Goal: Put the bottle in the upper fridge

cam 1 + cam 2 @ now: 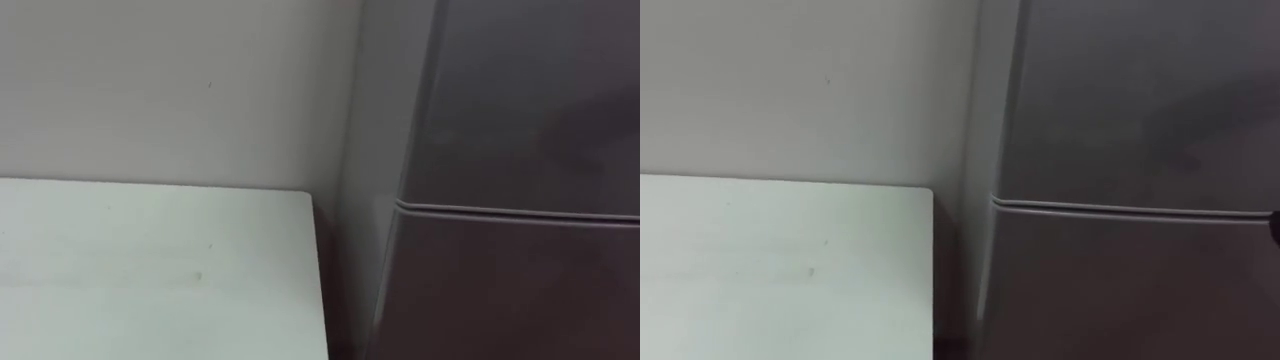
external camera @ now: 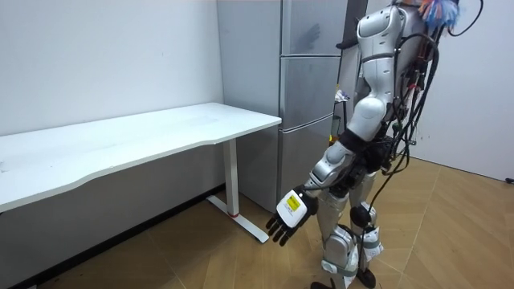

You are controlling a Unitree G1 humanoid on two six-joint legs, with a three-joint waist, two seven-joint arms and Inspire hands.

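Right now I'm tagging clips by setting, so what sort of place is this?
Probably a sparse office or lab room rather than a home kitchen: a long white desk against a bare wall, a grey fridge beside it, doors closed, and wood-pattern flooring.

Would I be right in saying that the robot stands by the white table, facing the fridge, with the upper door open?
Not quite: the upper door of the fridge is shut, sitting flush above the lower door, as the left eye view shows. The robot does stand by the white table, facing the fridge.
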